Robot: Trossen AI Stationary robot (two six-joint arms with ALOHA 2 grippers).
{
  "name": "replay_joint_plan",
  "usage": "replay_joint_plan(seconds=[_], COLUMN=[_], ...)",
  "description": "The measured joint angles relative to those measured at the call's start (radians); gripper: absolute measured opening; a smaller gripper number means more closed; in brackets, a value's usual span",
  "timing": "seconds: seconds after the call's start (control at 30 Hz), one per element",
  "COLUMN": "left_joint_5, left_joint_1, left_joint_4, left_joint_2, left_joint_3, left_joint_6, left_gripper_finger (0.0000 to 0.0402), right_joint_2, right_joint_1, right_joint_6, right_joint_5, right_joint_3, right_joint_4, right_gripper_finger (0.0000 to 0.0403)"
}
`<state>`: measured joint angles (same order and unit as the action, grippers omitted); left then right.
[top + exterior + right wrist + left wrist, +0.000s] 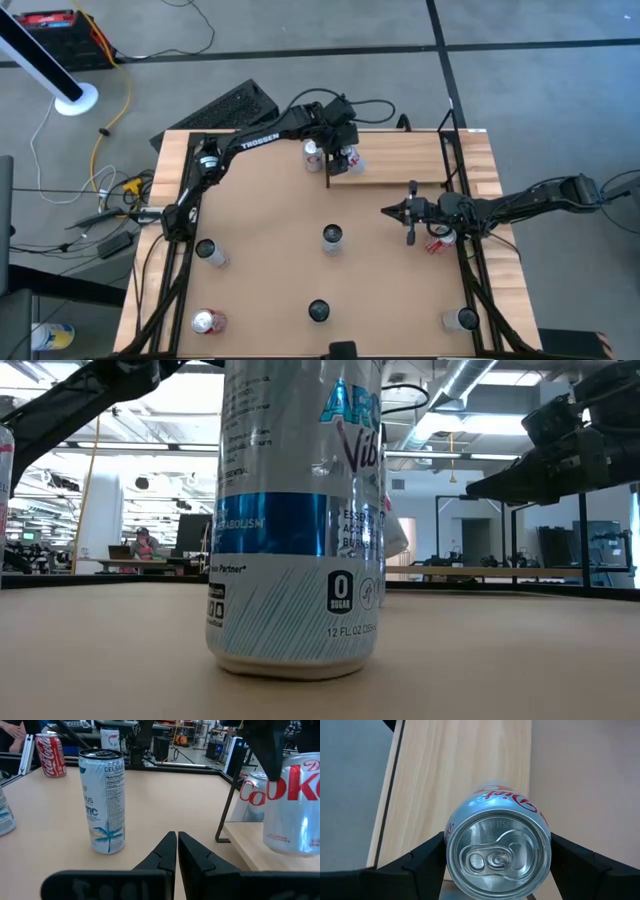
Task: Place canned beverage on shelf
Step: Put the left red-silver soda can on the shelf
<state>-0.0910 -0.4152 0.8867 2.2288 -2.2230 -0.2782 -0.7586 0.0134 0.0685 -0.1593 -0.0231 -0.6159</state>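
The canned beverage, a silver Diet Coke can (pixel 497 850), sits between the fingers of my left gripper (pixel 340 145) over the left end of the shelf (pixel 400 160). The shelf is a light-wood plank with black rods at the table's far side. The right wrist view shows the can (pixel 295 810) low over the plank (pixel 245 845); I cannot tell whether its base touches the wood. My right gripper (pixel 177 845) is shut on nothing and waits level above the table's right middle (pixel 388 210). My left gripper pinches the can's round side wall (pixel 451 842) between its two fingers, just below the top rim, one finger on each opposite side. The fingers (pixel 272 750) come slanting down from above. The can stands near upright over the shelf, lid up toward the wrist.
A second Coke can (pixel 312 152) stands on the table by the shelf's left end. A tall Celsius can (pixel 106 800) stands mid-table, another tall can (pixel 295 510) at the near edge. More cans (pixel 440 240) stand at the near left (pixel 208 321), near right (pixel 460 320) and under the right arm.
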Motion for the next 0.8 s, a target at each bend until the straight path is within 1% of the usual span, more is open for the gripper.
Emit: replay_joint_plan(seconds=[0.2,0.33,0.57,0.8], left_joint_5=[0.021,0.025,0.026,0.027], left_joint_1=[-0.001,-0.001,-0.001,-0.001], left_joint_4=[0.049,0.041,0.042,0.038], left_joint_2=[-0.001,-0.001,-0.001,-0.002], left_joint_3=[0.0,0.0,0.0,0.0], left_joint_6=[-0.007,-0.004,0.007,0.009], left_gripper_finger=[0.0275,0.0276,0.0319,0.0317], right_joint_2=[0.0,0.0,0.0,0.0], right_joint_1=[-0.002,-0.002,-0.002,-0.002], right_joint_6=[-0.015,-0.016,-0.016,-0.016], right_joint_5=[0.0,0.0,0.0,0.0], right_joint_3=[0.0,0.0,0.0,0.0], right_joint_4=[0.001,-0.003,-0.006,-0.006], right_gripper_finger=[0.0042,0.0042,0.0042,0.0042])
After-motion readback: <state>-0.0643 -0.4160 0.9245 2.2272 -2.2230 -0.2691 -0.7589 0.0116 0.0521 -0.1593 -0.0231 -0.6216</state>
